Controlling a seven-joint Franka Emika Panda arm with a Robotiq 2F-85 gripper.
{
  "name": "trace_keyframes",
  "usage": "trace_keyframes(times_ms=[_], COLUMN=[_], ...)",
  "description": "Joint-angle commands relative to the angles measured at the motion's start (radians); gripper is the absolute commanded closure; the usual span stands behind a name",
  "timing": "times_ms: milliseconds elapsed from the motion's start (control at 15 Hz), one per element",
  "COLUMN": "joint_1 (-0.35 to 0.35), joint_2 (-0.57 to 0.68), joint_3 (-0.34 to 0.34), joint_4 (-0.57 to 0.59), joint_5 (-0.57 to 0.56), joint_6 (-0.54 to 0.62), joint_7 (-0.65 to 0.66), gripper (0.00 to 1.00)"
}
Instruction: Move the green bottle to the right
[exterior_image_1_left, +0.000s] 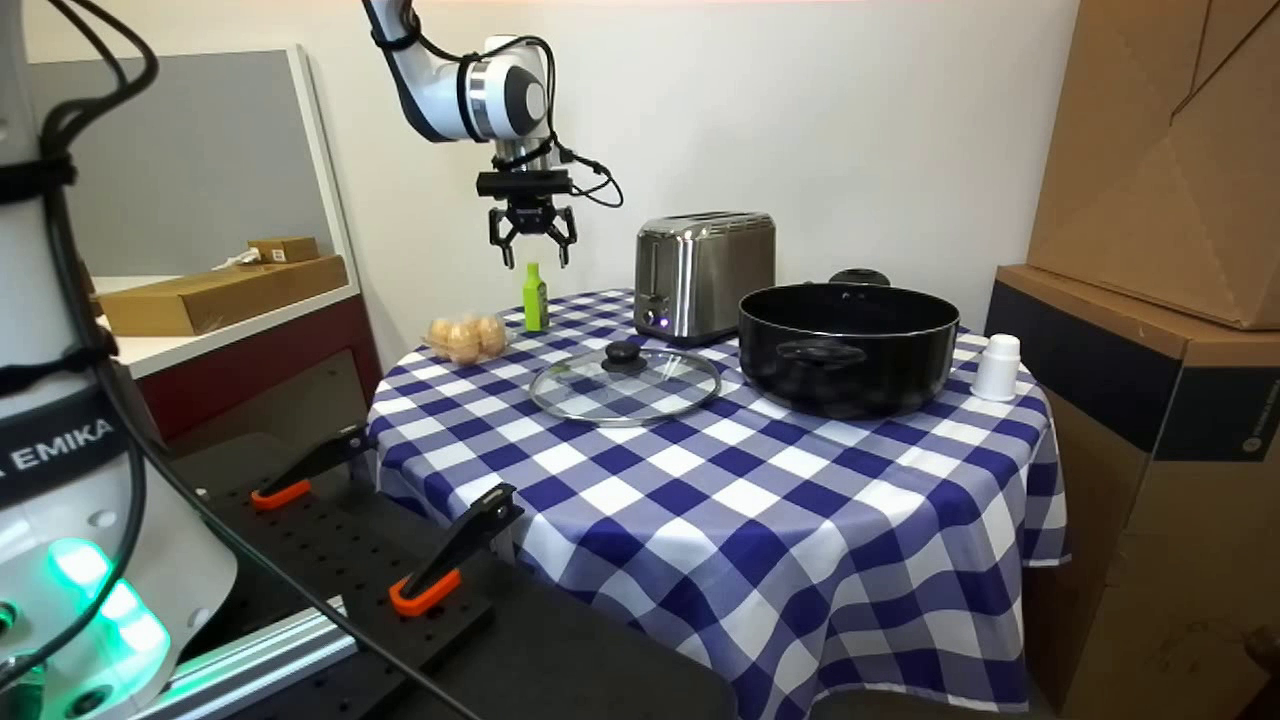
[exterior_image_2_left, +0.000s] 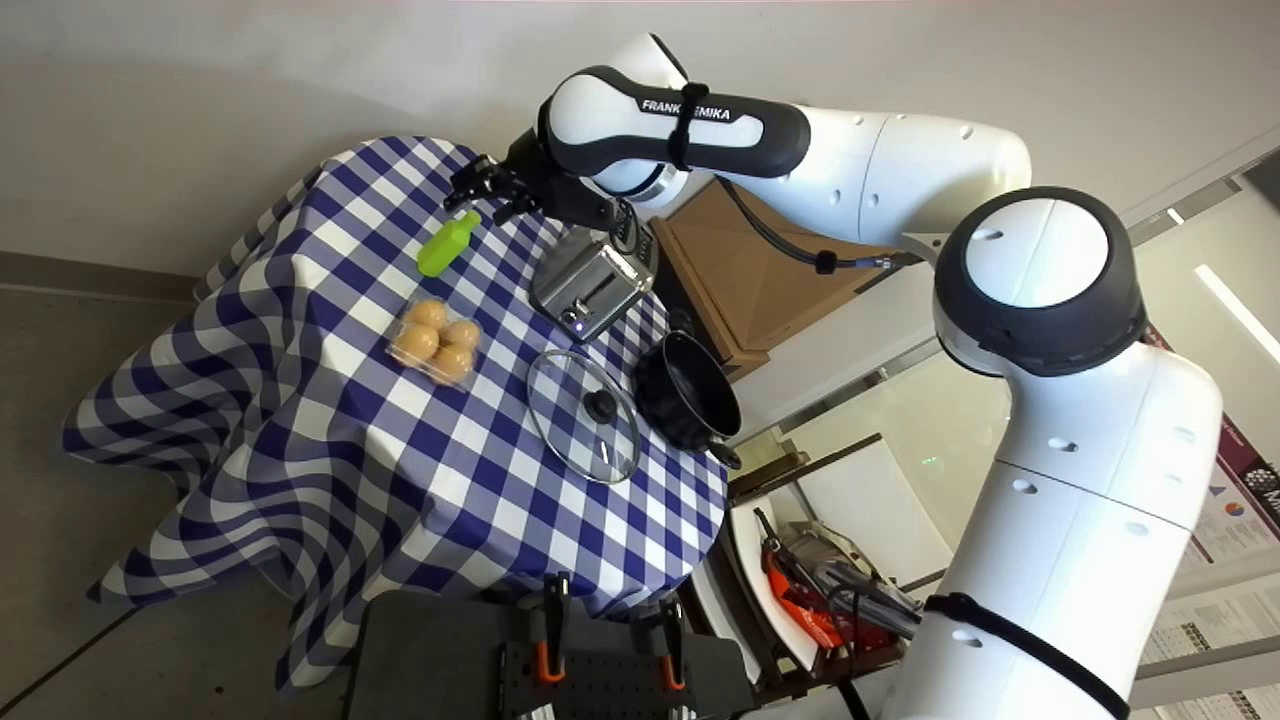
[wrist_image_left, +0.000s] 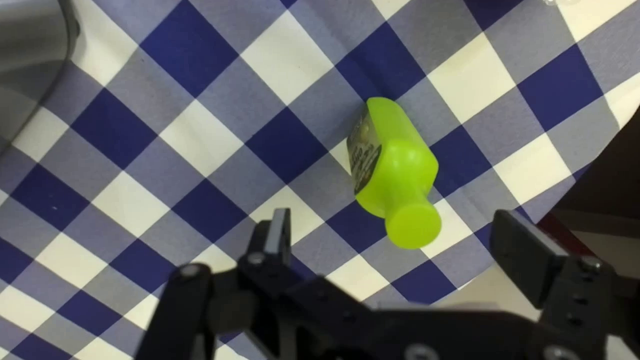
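The green bottle (exterior_image_1_left: 535, 303) stands upright on the worktop (exterior_image_1_left: 680, 495), atop a blue-and-white checked cloth (exterior_image_1_left: 780, 610), near some round tan objects (exterior_image_2_left: 453, 362) boxed in clear plastic (exterior_image_2_left: 395, 353). Above it hangs the robot arm (exterior_image_1_left: 440, 95), jaws pointing down and spread wide; in the wrist view a gap shows on either side of the bottle's cap (wrist_image_left: 414, 226) (the dark label (wrist_image_left: 363, 152) sits on the side toward the toaster (exterior_image_1_left: 705, 275)). In both exterior views that steel toaster stands apart from the bottle, a small light (exterior_image_1_left: 662, 321) glowing on its front. A glass lid (exterior_image_1_left: 626, 388) lies knob-up on the cloth, with a black pot (exterior_image_1_left: 850, 355) beside it. A white, cup-shaped item (exterior_image_1_left: 998, 368) stands near the pot in an exterior view, by the worktop's edge.
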Motion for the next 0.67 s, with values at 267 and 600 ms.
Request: trace_keyframes(times_ms=[267,600], joint_1=[0.081,0.094], joint_2=[0.081,0.103], joint_3=[-0.084,-0.094], joint_4=[0.113,0.154], joint_5=[-0.022,-0.012], joint_6=[-0.073,-0.142], joint_7=[0.171,0.228], gripper=[0.00,0.28])
